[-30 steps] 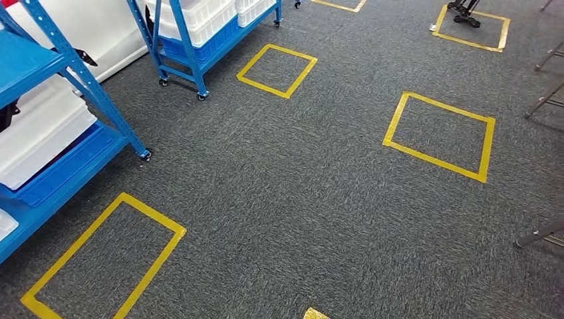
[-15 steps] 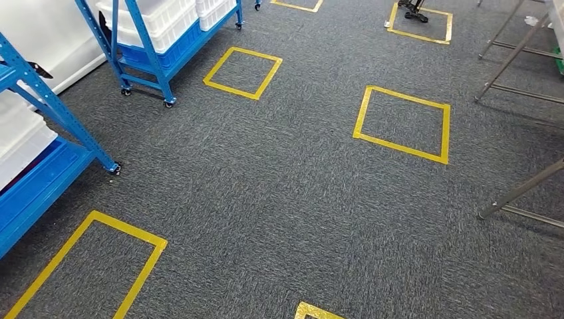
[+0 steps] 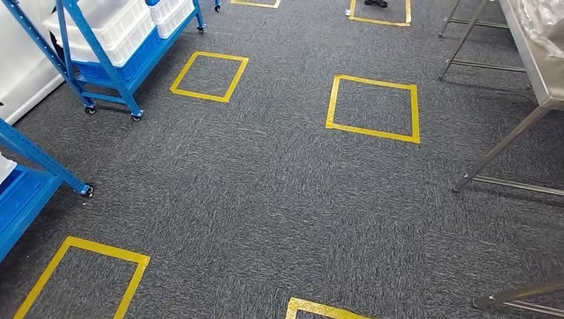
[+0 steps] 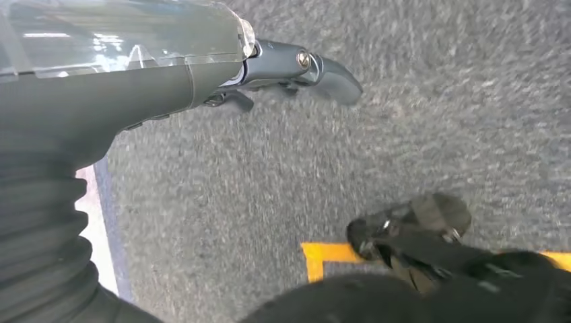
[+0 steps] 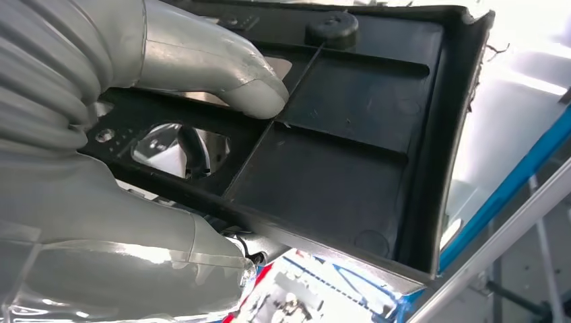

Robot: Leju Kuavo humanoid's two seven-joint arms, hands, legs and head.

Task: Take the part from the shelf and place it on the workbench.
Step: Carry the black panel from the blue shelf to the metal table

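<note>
Item: black ribbed plastic part (image 5: 350, 134); we are gripping it in our right hand (image 5: 135, 134), thumb (image 5: 229, 77) pressing its face. Left hand (image 4: 202, 74) is hanging over grey carpet (image 3: 266, 199), nothing held; finger spread unclear. Workbench (image 3: 535, 60) is standing at right, blue shelf (image 3: 100, 60) at left.

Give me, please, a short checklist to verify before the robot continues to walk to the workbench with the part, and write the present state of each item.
1. Part held: ok. The right hand grips the black plastic part, thumb pressed on its ribbed face.
2. Grip security: cannot tell. The fingers under the part are mostly hidden.
3. Left hand free: ok. It hangs over the carpet and holds nothing.
4. Workbench in sight: ok. The metal workbench stands ahead on the right.
5. Path on the carpet: ok. Between here and the bench I see flat yellow tape squares and bare carpet.
6. Landing spot on the workbench: cannot tell. A clear plastic wrap lies on the visible corner.
</note>
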